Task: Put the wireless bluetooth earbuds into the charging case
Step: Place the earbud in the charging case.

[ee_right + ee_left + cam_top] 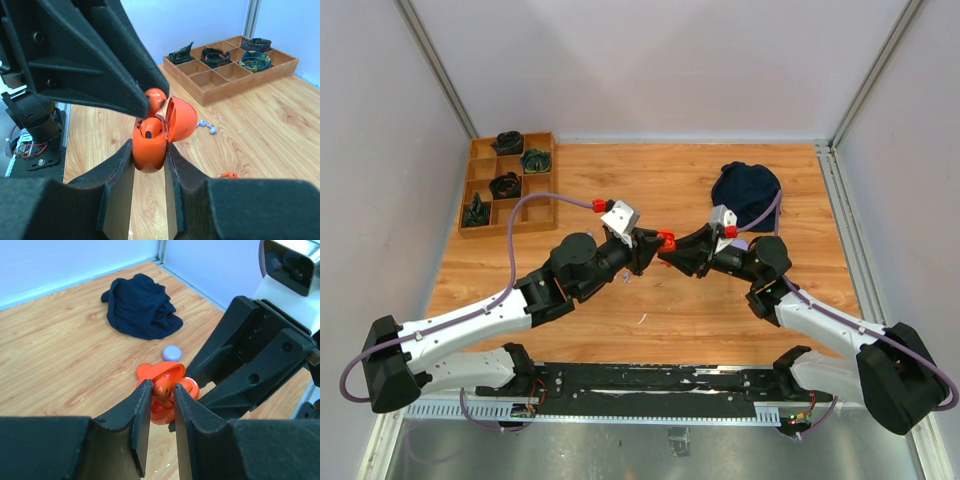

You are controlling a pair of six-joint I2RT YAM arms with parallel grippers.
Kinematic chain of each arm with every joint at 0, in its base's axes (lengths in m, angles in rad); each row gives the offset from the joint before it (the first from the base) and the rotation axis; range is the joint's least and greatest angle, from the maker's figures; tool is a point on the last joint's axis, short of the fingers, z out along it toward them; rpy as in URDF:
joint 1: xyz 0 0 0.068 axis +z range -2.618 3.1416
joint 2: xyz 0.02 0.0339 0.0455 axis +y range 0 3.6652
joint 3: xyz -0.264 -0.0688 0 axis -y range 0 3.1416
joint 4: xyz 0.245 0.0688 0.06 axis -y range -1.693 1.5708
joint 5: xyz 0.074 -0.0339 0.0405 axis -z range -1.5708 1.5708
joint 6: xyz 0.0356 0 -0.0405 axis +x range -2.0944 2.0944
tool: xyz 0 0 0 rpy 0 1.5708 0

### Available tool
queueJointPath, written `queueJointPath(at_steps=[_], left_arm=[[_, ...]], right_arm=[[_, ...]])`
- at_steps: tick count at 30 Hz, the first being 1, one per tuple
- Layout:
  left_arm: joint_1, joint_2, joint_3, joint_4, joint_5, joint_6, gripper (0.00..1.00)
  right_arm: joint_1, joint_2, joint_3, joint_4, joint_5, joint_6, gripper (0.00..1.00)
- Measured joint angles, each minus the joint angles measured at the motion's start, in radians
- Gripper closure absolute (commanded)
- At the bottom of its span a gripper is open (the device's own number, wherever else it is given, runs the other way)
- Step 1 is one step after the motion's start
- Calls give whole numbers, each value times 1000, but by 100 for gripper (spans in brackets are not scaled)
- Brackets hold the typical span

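Observation:
My right gripper is shut on the orange-red charging case and holds it above the table with its lid open. One orange-red earbud sits in the case's mouth. My left gripper is shut on an orange-red earbud right at the open case. The two grippers meet at mid-table. Two pale lilac earbuds and another orange-red earbud lie on the wood.
A dark blue cloth lies at the back right, with a round lilac puck near it. A wooden compartment tray with dark items stands at the back left.

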Motion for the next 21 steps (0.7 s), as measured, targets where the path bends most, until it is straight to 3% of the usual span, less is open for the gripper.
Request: queueJointPath(at_steps=[9,21], left_arm=[[-10,-6,-11,0,26,3,66],[-11,-26,-10,-14,-26,-51,47]], right_arm=[[0,-13,-1,0,21,-1,95],[0,-21,-1,-2,28,-6,95]])
